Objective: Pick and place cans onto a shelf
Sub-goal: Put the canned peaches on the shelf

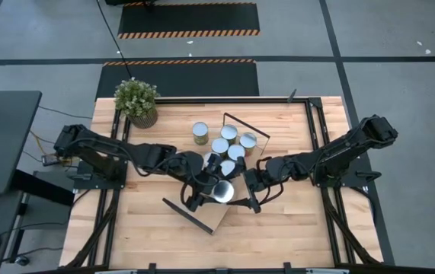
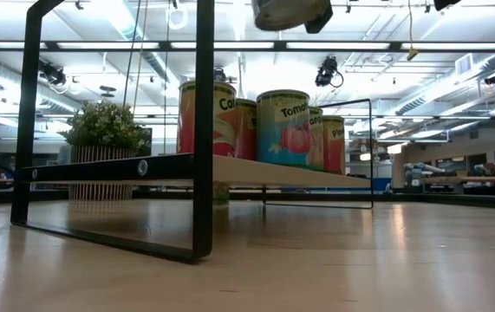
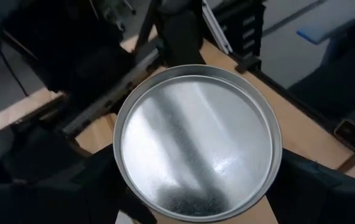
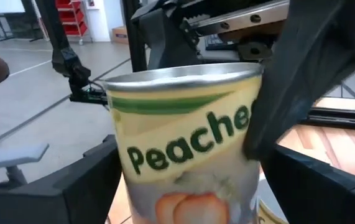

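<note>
My left gripper (image 1: 217, 189) is shut on a can (image 3: 196, 143) whose shiny round top fills the left wrist view. The can has a "Peaches" label (image 4: 189, 143) and hangs high above the near end of the shelf (image 1: 219, 215), a light-wood board lying diagonally on black wire frames. My right gripper (image 1: 244, 191) faces the can from the table's right, open, one finger on either side of it. Several cans (image 1: 232, 144) stand upright on the shelf's far half (image 2: 283, 128). One more can (image 1: 200, 133) stands on the table beside it. My left gripper pinches the can's side wall just below the top rim (image 3: 118, 180) between its two fingers, coming from the table's left and slanting down. One of its fingers (image 4: 276, 93) crosses the label. The can is upright and lifted clear of the shelf (image 2: 282, 10). Whether my right gripper's fingers (image 4: 90, 186) touch the can, I cannot tell.
A potted green plant (image 1: 135, 101) stands at the table's far left corner. The shelf's black end frame (image 2: 202, 130) rises close in front of the low view. Bare plank tabletop (image 1: 293, 228) lies on the near side, right of the shelf.
</note>
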Robot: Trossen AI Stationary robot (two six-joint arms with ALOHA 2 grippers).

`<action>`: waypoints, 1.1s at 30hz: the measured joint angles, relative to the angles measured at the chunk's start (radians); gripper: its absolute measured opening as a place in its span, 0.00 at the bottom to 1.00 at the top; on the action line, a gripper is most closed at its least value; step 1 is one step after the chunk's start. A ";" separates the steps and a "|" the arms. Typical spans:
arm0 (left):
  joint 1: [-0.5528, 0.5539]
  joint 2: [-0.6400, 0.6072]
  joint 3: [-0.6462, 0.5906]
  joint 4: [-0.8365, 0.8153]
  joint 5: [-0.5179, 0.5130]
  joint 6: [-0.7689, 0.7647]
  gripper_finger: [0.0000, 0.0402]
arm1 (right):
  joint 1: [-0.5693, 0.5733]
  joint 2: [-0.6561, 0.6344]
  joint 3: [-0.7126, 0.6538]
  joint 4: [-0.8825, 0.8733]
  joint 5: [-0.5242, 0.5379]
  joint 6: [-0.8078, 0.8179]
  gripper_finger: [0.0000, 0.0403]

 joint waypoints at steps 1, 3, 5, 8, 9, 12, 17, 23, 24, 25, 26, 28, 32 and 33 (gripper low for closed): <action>0.000 0.001 0.000 -0.005 0.000 0.007 0.79 | 0.000 0.000 0.000 -0.006 0.001 -0.001 0.92; 0.000 0.002 -0.001 0.001 0.000 0.014 0.79 | 0.000 0.000 0.000 -0.015 0.000 -0.004 0.89; 0.000 0.004 0.000 0.010 0.000 0.014 0.79 | 0.000 0.000 0.000 -0.021 0.001 -0.010 0.87; 0.000 0.004 0.000 0.014 -0.021 0.013 0.79 | 0.000 0.000 0.000 -0.021 0.001 -0.018 0.84; 0.000 0.004 0.000 0.014 -0.025 0.011 0.79 | 0.000 -0.001 0.000 -0.021 0.001 -0.019 0.83; -0.001 0.004 -0.001 0.015 -0.034 -0.013 0.79 | 0.000 -0.001 0.000 -0.021 -0.005 -0.016 0.82; -0.002 0.004 -0.001 0.009 -0.042 -0.041 0.79 | 0.000 -0.001 0.000 -0.020 -0.008 -0.012 0.83; -0.001 0.004 -0.001 0.012 -0.047 -0.037 0.80 | 0.000 -0.001 -0.001 -0.021 -0.002 -0.015 0.83; 0.000 0.004 -0.001 0.011 -0.047 -0.037 0.81 | 0.000 -0.001 -0.001 -0.021 -0.002 -0.015 0.83; 0.000 0.004 -0.001 0.010 -0.047 -0.038 0.82 | 0.000 -0.001 -0.001 -0.021 -0.002 -0.015 0.83; 0.000 0.004 -0.001 0.010 -0.048 -0.040 0.84 | 0.000 -0.001 -0.001 -0.021 0.000 -0.015 0.83; 0.000 0.004 -0.001 0.012 -0.056 -0.049 0.89 | 0.000 -0.001 -0.001 -0.021 0.012 -0.017 0.83; 0.001 0.004 -0.001 0.005 -0.074 -0.071 0.98 | 0.000 -0.001 -0.001 -0.021 0.012 -0.016 0.83; 0.001 0.004 -0.001 0.002 -0.076 -0.071 0.98 | 0.000 -0.001 -0.001 -0.021 0.015 -0.016 0.83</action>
